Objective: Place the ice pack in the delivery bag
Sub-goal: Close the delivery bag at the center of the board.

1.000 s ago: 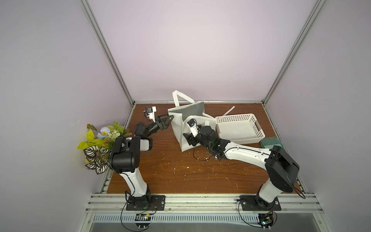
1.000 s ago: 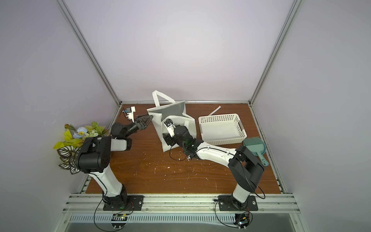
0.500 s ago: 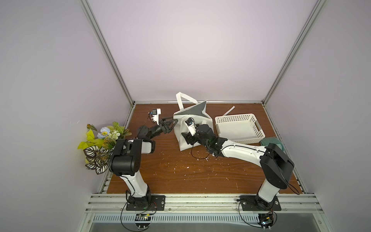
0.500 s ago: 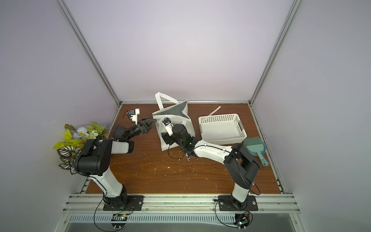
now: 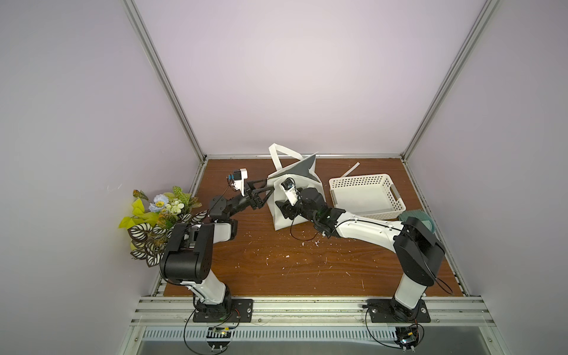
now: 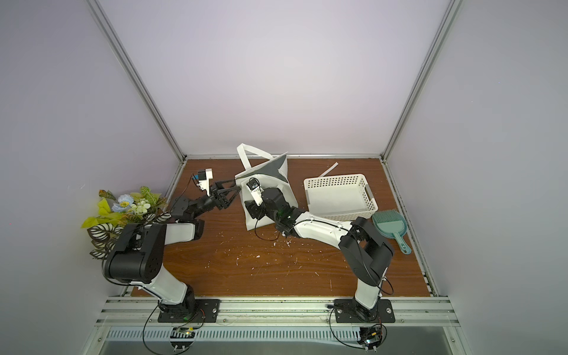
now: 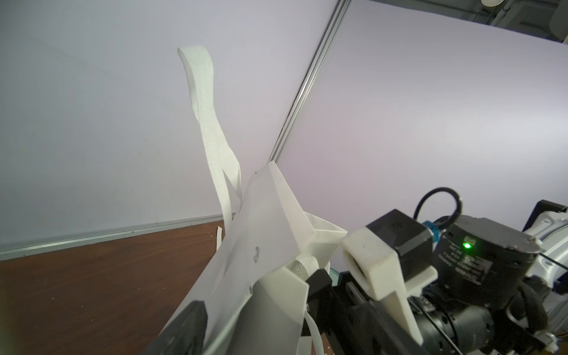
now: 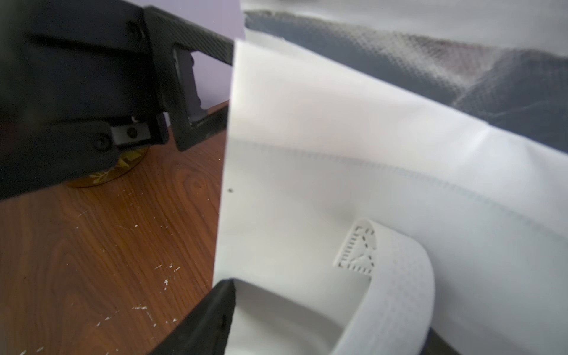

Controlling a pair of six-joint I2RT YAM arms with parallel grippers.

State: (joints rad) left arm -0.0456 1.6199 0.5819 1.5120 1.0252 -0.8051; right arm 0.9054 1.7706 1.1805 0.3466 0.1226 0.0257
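No ice pack visible anywhere: not on the worktop (image 5: pixel 276 261), not in the white basket (image 5: pixel 359 179). Prob. down inside the delivery bag (image 5: pixel 299 169) or behind an arm, can't tell. Bag stands near the back, top crumpled to a peak, mouth half folded in.

The left pincer (image 5: pixel 270 187) has its jaws apart, straddling the bag's side edge, no pinch seen. The right pincer (image 5: pixel 282 209) has its jaws wide apart at the front wall, w/ the front strap loop (image 8: pixel 399 276) lying btw them, nothing clamped.

Risks:
- Bag looks light & floppy, so a push from either arm could slide or tip it.
- If the left pincer bites only the thin edge, fabric may slip out & the mouth sag shut.
- Strap could snag a right finger on pull-out & drag the bag over, spilling whatever is inside.
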